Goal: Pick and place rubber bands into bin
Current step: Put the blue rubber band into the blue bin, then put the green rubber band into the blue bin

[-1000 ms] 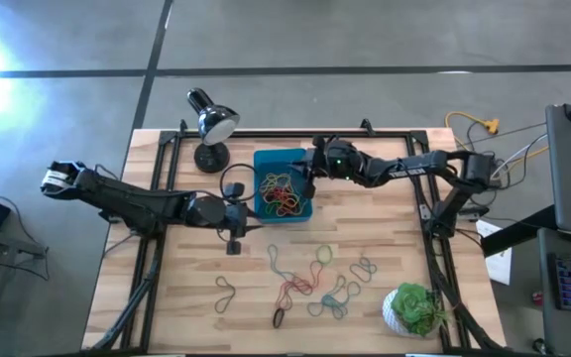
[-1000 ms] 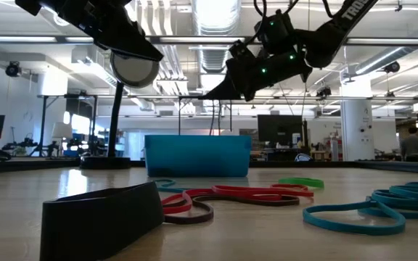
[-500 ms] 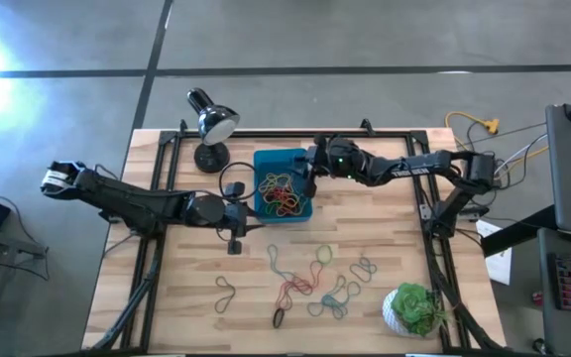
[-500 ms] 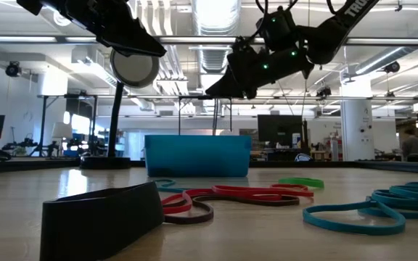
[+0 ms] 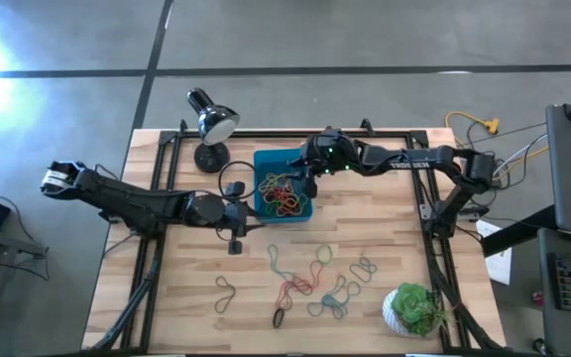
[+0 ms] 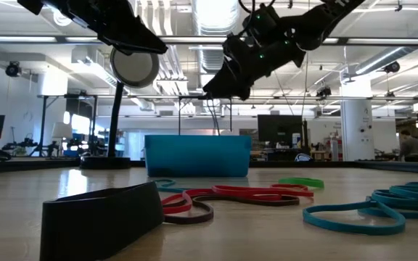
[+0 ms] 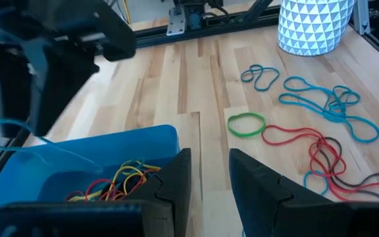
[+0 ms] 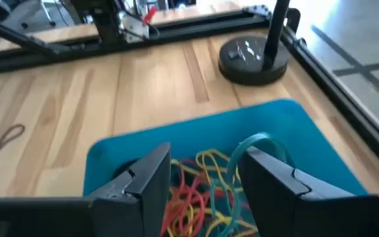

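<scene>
Hovering my right pincer fingers apart above the teal plastic bin, a teal rubber loop dangles at one o'clock, hanging lengthwise down.

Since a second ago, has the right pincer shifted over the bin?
Barely. In the high view the right pincer has stayed over the bin, and in the low view it sits about as high above it as before.

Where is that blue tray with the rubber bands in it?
Seen from above, the blue tray sits toward the table's far edge, just right of the black desk lamp, with the right claw above it.
</scene>
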